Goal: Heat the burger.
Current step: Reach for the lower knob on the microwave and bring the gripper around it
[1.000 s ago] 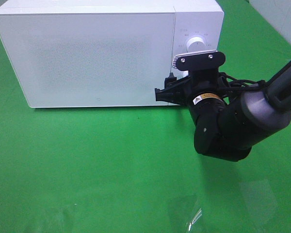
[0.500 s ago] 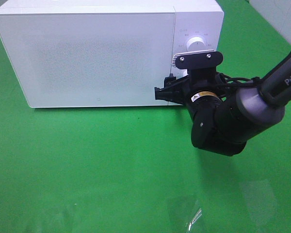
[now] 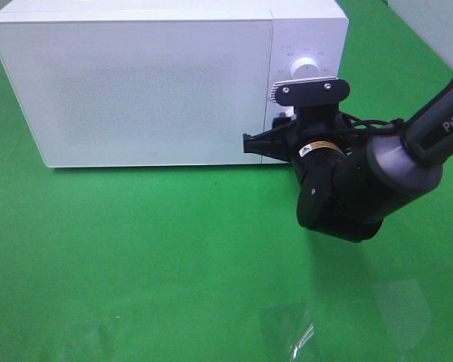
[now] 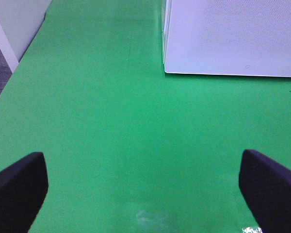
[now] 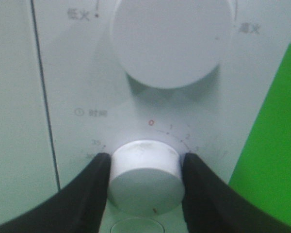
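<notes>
Status: my right tool point(image 5: 145, 162) clamped on round white timer knob point(image 5: 144, 187) of white microwave point(image 3: 136, 83), ready to twist for heat. Left tool point(image 4: 144, 184) wide, idle over green worktop point(image 4: 97, 97).

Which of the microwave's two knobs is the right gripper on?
The lower knob, ringed by the numbered time scale, sits between the right gripper's fingers; the upper knob is free.

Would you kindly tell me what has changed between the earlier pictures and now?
The right arm rose slightly in the high view. The right claw now clamps the lower dial of the microwave on both sides; earlier pictures hide whether it already did. The microwave stayed put, door shut.
</notes>
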`<state>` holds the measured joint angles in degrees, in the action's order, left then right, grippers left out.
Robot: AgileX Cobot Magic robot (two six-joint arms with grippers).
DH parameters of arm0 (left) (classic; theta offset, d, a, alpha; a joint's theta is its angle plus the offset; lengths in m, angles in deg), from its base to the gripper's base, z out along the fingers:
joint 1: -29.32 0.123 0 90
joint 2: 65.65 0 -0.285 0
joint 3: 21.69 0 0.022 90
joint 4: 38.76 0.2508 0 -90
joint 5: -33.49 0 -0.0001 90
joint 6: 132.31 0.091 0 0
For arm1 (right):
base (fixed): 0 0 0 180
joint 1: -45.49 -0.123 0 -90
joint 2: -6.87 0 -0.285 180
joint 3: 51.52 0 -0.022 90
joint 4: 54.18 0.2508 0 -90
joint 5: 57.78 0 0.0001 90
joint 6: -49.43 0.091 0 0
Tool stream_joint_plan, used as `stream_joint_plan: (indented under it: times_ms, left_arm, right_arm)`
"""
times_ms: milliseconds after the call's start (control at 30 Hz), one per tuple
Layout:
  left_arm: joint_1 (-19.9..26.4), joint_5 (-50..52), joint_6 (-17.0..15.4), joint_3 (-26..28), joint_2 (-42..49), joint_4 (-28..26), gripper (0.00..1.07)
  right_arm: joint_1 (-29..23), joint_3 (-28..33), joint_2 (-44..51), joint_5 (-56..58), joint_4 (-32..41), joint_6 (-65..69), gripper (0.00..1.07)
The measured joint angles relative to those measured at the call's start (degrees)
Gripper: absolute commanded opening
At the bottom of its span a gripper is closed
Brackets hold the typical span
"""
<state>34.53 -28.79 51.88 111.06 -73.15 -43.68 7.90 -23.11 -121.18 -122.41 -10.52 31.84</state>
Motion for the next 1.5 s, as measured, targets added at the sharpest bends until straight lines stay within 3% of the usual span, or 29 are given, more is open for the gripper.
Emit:
stream_joint_plan:
  times_ms: [67, 200, 467, 600, 900, 967, 1133, 1200, 1500]
  left_arm:
    - [0.00, 0.00, 0.00, 0.00, 0.00, 0.00, 1.00]
    - [0.00, 0.00, 0.00, 0.00, 0.00, 0.00, 1.00]
    - [0.00, 0.00, 0.00, 0.00, 0.00, 0.00, 1.00]
    - [0.00, 0.00, 0.00, 0.00, 0.00, 0.00, 1.00]
    - [0.00, 0.00, 0.00, 0.00, 0.00, 0.00, 1.00]
    - [0.00, 0.00, 0.00, 0.00, 0.00, 0.00, 1.00]
    - [0.00, 0.00, 0.00, 0.00, 0.00, 0.00, 1.00]
    - [0.00, 0.00, 0.00, 0.00, 0.00, 0.00, 1.00]
    - [0.00, 0.00, 0.00, 0.00, 0.00, 0.00, 1.00]
  right_arm:
    - [0.00, 0.00, 0.00, -0.06, 0.00, -0.06, 0.08]
    - [0.00, 0.00, 0.00, -0.06, 0.00, -0.06, 0.00]
    - [0.00, 0.00, 0.00, -0.06, 0.00, 4.13, 0.00]
    - [0.00, 0.17, 0.00, 0.00, -0.23, 18.45, 0.00]
    - [-0.06, 0.23, 0.00, 0.46, -0.34, 37.01, 0.00]
    - [-0.06, 0.46, 0.00, 0.40, -1.03, 49.33, 0.00]
    - [-0.06, 0.69, 0.00, 0.17, -1.72, 58.50, 0.00]
    - [-0.06, 0.69, 0.00, -0.17, -2.06, 68.53, 0.00]
    - [0.06, 1.26, -0.52, -2.35, -4.13, 82.05, 0.00]
